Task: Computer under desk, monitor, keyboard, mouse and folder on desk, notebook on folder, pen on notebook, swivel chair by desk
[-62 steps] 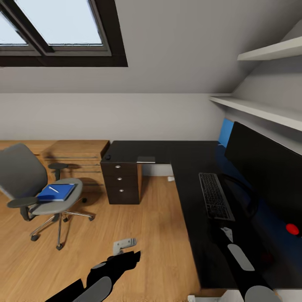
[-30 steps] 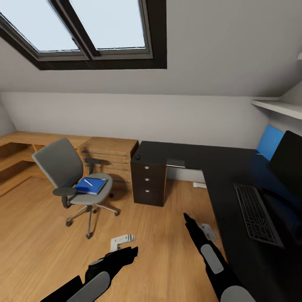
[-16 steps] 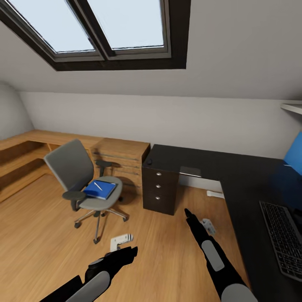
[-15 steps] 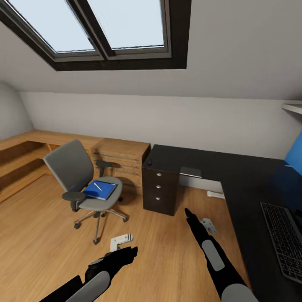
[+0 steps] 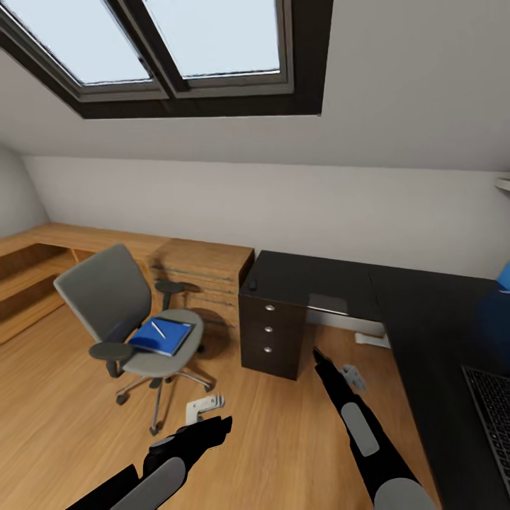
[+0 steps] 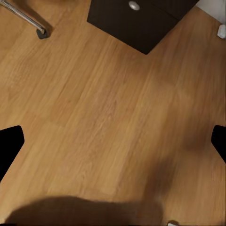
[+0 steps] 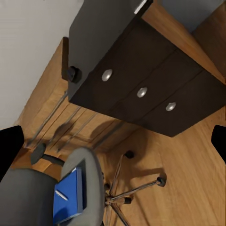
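The grey swivel chair [image 5: 106, 301] stands on the oak floor left of the black desk [image 5: 354, 283]. On its seat lies the blue folder [image 5: 164, 336] [image 7: 70, 195] with the white pen [image 5: 159, 329] [image 7: 61, 194] on top; the notebook is hidden. The small black mouse [image 5: 252, 285] [image 7: 73, 74] sits at the desk's left corner. A corner of the keyboard [image 5: 492, 418] shows at the right edge. Monitor and computer are out of view. My left gripper [image 5: 212, 428] [image 6: 113, 143] and right gripper [image 5: 319, 354] [image 7: 113, 146] hang open and empty over the floor.
A dark drawer unit [image 5: 273, 329] [image 7: 141, 92] with three round knobs stands under the desk's left end. An oak drawer unit [image 5: 205, 265] and low oak shelving [image 5: 35, 255] run along the wall behind the chair. A skylight [image 5: 177, 49] sits above. Bare floor [image 6: 113, 108] lies ahead.
The view has swung left, so the monitor has left it and the keyboard has slid to the right edge. My right arm has come off the desk and now hangs over the floor.
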Motion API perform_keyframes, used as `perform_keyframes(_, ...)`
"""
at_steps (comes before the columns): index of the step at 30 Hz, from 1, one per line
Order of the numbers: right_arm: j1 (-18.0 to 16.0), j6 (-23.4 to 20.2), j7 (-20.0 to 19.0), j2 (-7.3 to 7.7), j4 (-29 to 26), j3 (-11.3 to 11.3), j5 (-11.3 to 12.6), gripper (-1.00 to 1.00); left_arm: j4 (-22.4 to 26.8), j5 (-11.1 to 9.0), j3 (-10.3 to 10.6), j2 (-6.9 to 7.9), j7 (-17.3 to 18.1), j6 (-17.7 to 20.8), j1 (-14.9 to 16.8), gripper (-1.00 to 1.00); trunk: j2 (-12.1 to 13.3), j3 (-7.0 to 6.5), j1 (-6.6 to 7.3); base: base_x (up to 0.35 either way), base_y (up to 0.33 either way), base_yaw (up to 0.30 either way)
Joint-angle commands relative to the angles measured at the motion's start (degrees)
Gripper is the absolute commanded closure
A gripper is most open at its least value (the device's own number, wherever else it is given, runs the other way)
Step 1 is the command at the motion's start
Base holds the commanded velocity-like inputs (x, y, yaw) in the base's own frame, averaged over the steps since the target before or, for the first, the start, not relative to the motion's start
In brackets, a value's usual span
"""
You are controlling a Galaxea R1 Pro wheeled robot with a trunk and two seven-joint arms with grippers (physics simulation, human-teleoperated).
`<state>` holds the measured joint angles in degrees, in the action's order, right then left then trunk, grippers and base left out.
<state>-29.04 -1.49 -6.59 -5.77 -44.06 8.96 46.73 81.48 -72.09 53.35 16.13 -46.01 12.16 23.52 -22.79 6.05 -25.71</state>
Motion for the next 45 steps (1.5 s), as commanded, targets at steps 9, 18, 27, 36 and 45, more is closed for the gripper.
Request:
perform_keyframes(9, 0.0, 3.0, -0.2, -0.15, 0.1, 0.2, 0.5, -1.0, 0.1, -0.1, 0.3, 0.04, -0.4, 0.1, 0.1, -1.0, -0.1, 0.13, -0.07, 0.329, 0.0, 0.0)
perform_keyframes(18, 0.0, 7.0, 0.0, -0.3, 0.4, 0.1, 0.5, -1.0, -1.8, -0.1, 0.6, -0.31, -0.3, 0.5, 0.1, -1.0, -0.1, -0.34, -0.07, 0.329, 0.0, 0.179)
perform_keyframes(27, 0.0, 9.6, 0.1, -0.22, 0.3, 0.1, 0.6, -1.0, -1.9, -0.1, 0.7, -1.09, -0.3, 0.5, 0.1, -1.0, -0.1, -0.9, -0.07, 0.329, 0.0, 0.017)
perform_keyframes(36, 0.0, 9.4, 0.0, -0.12, 0.3, 0.2, 0.6, -1.0, -1.9, 0.1, 0.8, -1.27, -0.3, 0.5, 0.1, -1.0, -0.1, -0.93, -0.07, 0.329, 0.0, 0.0)
perform_keyframes(45, 0.0, 9.6, 0.1, -0.26, 0.4, 0.1, 0.7, -1.0, -1.9, 0.3, 1.0, -1.28, -0.3, 0.5, 0.1, -1.0, -0.1, -1.05, -0.07, 0.329, -0.005, 0.034)
